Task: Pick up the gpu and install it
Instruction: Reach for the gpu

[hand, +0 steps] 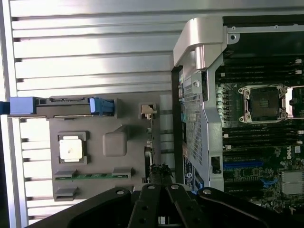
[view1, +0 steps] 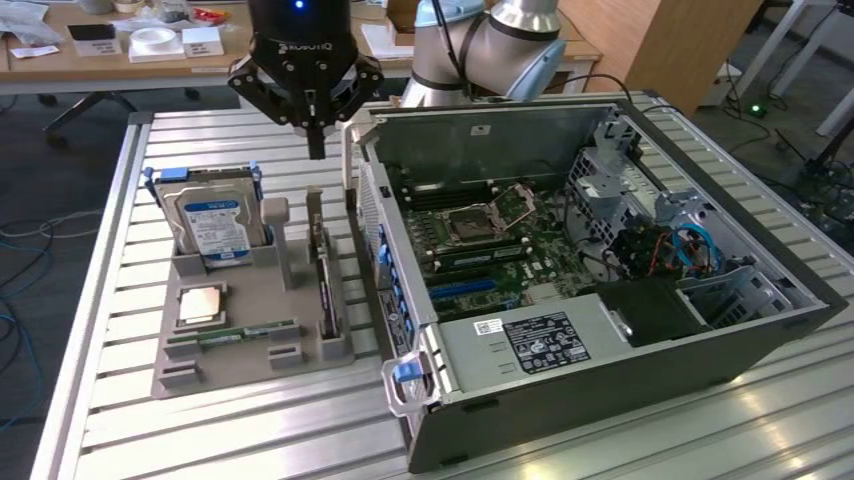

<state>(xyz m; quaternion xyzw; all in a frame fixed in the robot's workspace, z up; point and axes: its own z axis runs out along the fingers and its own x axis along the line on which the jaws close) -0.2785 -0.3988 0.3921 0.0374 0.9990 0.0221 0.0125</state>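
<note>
One relation matters here: the gpu lies straight below my pincer and a little toward the near side. My pincer hangs in the air over the card's far end, clear of it and touching nothing, its two fingers pressed together with nothing between them.

The gpu stands on its long edge in a slot of the grey holder on the bench. Its long axis runs from far to near, parallel to the side wall of the open computer case. The case sits just beside it on the exterior view's right, and the hard drive stands upright in the same holder on the exterior view's left.

In the wrist view the gpu shows as a thin edge-on strip leading away from my fingertips, so I judge my closing line to run across its thin faces. Only one arm works here, and the card is not yet lifted.
</note>
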